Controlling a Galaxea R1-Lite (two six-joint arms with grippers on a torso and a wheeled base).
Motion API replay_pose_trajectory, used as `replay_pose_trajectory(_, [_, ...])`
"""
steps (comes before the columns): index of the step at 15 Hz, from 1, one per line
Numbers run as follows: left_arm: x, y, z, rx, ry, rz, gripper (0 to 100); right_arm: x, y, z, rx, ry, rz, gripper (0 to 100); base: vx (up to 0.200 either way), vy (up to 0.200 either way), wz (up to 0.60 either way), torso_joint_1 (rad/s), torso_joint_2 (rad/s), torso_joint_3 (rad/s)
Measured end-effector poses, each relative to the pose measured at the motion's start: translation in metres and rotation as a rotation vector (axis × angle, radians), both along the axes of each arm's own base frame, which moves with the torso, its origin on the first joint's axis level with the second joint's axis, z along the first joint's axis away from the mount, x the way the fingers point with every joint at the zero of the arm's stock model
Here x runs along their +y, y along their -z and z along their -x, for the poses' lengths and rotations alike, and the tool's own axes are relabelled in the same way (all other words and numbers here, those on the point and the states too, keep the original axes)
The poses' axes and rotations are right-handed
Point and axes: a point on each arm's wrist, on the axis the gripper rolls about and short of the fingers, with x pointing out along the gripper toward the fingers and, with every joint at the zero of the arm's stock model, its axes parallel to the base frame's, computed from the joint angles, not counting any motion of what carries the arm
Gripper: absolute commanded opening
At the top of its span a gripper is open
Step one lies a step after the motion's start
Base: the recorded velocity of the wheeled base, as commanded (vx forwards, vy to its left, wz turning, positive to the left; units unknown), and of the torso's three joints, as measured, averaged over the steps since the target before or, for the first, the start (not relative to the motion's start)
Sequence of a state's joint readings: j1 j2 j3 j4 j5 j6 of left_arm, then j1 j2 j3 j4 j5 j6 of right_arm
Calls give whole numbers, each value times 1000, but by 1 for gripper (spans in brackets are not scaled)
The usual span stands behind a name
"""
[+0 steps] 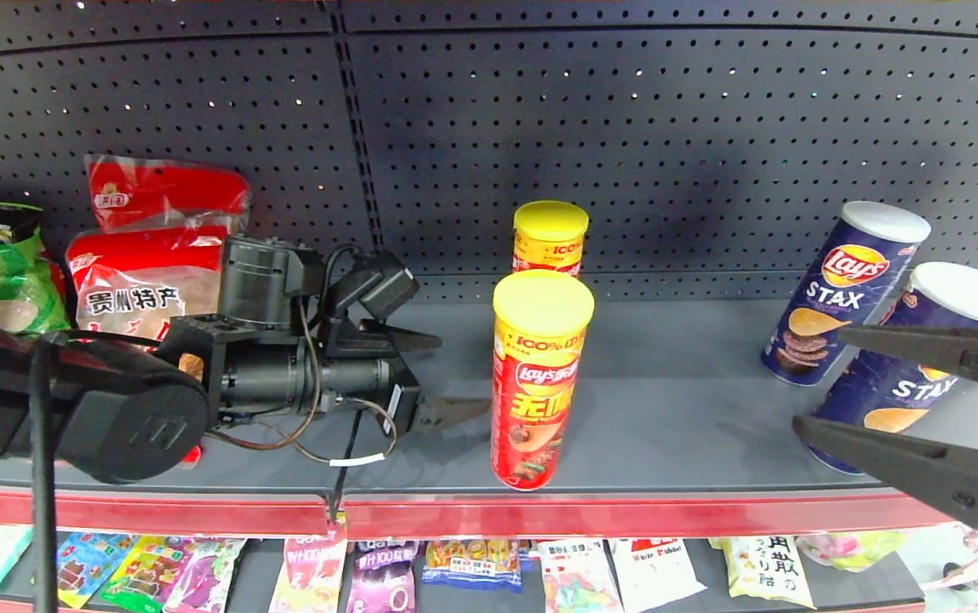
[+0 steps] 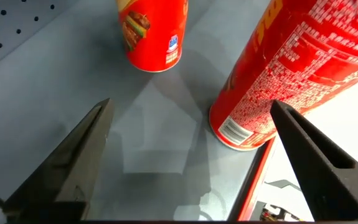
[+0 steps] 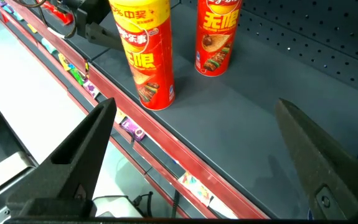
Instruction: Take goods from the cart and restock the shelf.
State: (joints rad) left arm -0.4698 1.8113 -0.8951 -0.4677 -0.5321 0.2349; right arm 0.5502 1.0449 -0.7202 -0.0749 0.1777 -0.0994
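Observation:
Two red chip cans with yellow lids stand upright on the grey shelf (image 1: 676, 417). The front can (image 1: 540, 383) is near the shelf's edge and the back can (image 1: 550, 238) is by the pegboard. My left gripper (image 1: 465, 375) lies over the shelf just left of the front can, open and empty. In the left wrist view the front can (image 2: 291, 68) and back can (image 2: 150, 31) lie beyond the open left gripper (image 2: 191, 112). My right gripper (image 1: 816, 380) is open and empty at the right, in front of two blue chip cans (image 1: 846, 294). The right wrist view has both red cans (image 3: 144, 50) ahead of the right gripper (image 3: 196, 106).
Red and green snack bags (image 1: 148, 255) fill the shelf's left end behind my left arm. A red price strip (image 1: 625, 515) lines the front edge. Several candy packets (image 1: 454, 570) lie on the level below. Bare shelf lies between the red and blue cans.

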Motion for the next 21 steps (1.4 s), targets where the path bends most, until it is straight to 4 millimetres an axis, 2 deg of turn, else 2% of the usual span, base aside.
replay_pose_trajectory(7, [17,19,9,-6,7,-81,100,0,0,-1,2,0,1,100,0,0,0,0,0,0])
replay_pose_trajectory(21, [1,31,-1,15,41,-90,100,1,0,-5,6,12,3,100,0,0,0,0,0,0])
